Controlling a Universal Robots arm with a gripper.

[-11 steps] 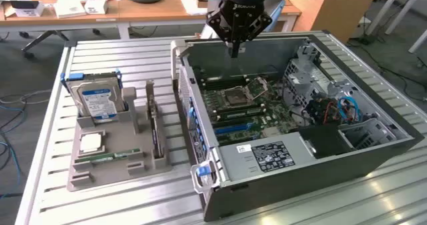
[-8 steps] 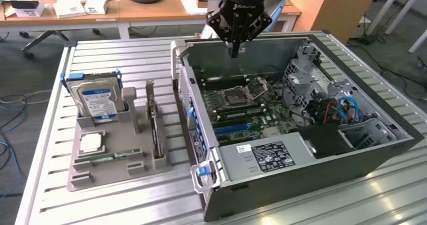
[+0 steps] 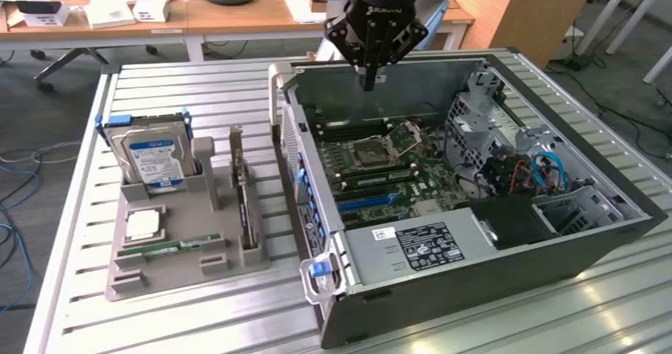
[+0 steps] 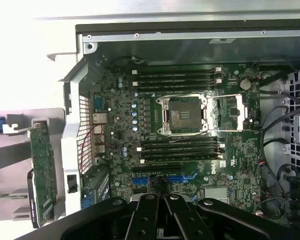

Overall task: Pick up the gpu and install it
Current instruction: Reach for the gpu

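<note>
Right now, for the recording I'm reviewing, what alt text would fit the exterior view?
The shut, empty tool hangs over the open computer case, whose motherboard is exposed. On the exterior view's left, the gpu stands on edge in a grey holder with a hard drive.

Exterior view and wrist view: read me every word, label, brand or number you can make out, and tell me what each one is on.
No text can be read with certainty.
gripper: white brand lettering on its body, too blurred to read.
hard drive: blue-white label, print too small to read.
power supply: white label with symbols, print too small to read.
motherboard: white markings, too small to read.
</note>
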